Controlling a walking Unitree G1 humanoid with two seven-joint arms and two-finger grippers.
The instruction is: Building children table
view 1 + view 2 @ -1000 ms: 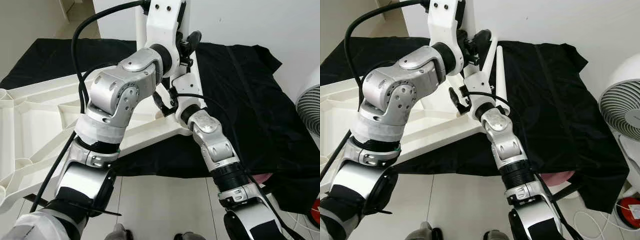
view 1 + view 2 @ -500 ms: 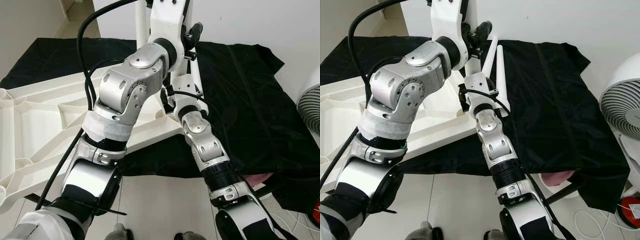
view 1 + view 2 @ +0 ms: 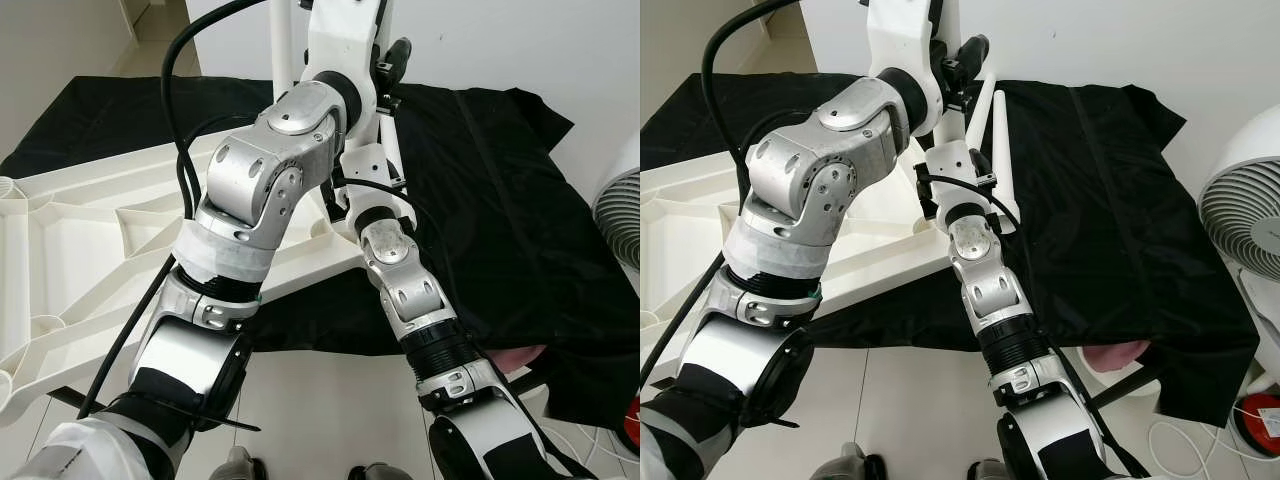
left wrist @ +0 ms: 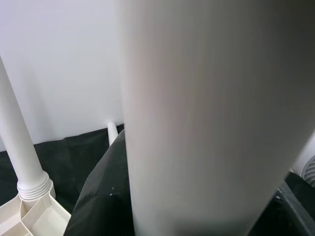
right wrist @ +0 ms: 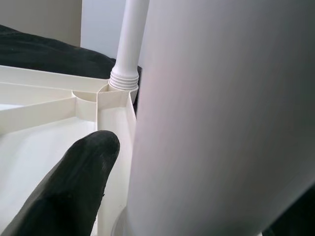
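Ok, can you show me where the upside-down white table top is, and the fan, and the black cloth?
white table top (image 3: 70,235): left eye view, on a rib of its underside.
fan (image 3: 1245,225): right eye view, on its round grille.
black cloth (image 3: 1090,200): right eye view, on its flat middle.

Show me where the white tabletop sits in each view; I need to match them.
Left eye view: the tabletop lies ribbed side up at the robot's left.
Right eye view: the same place, cut off by the picture's edge.
Left wrist view: its ribbed corner, under the standing leg.
Right wrist view: its ribs, below that leg's collar.
Shared landmark: the black cloth.
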